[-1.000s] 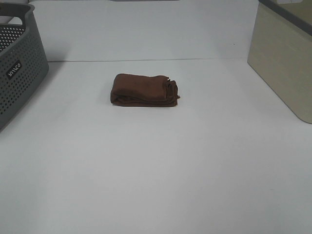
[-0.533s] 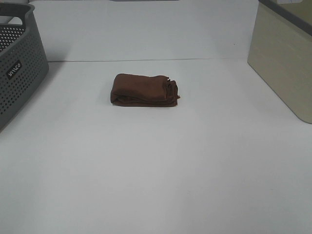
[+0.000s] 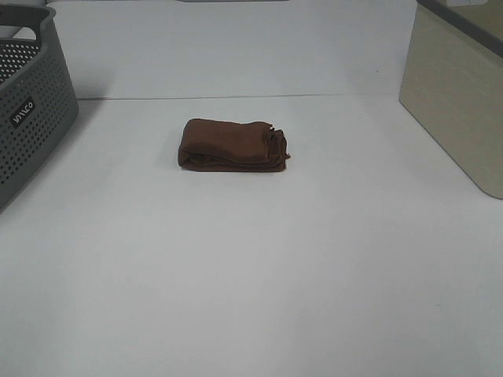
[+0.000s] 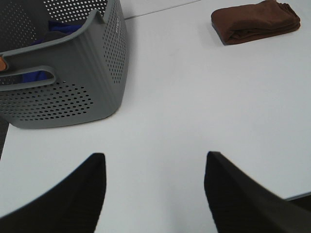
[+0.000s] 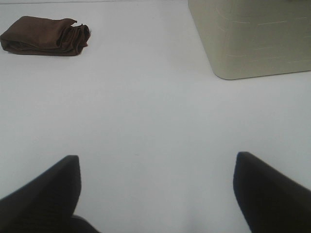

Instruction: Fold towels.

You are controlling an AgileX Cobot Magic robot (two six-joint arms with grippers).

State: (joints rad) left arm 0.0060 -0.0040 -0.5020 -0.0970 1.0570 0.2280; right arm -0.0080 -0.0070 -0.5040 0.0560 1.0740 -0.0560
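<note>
The dark reddish-brown towel (image 3: 233,144) lies folded into a small thick bundle on the white table, behind the middle. It also shows in the left wrist view (image 4: 256,21) and the right wrist view (image 5: 46,36). My left gripper (image 4: 153,191) is open and empty, high over the table near the grey basket, far from the towel. My right gripper (image 5: 155,194) is open and empty, high over the table near the beige box, far from the towel. Neither arm shows in the exterior high view.
A grey perforated basket (image 3: 27,110) stands at the left edge; in the left wrist view (image 4: 73,92) blue cloth shows inside it. A beige box (image 3: 460,94) stands at the right, also in the right wrist view (image 5: 252,39).
</note>
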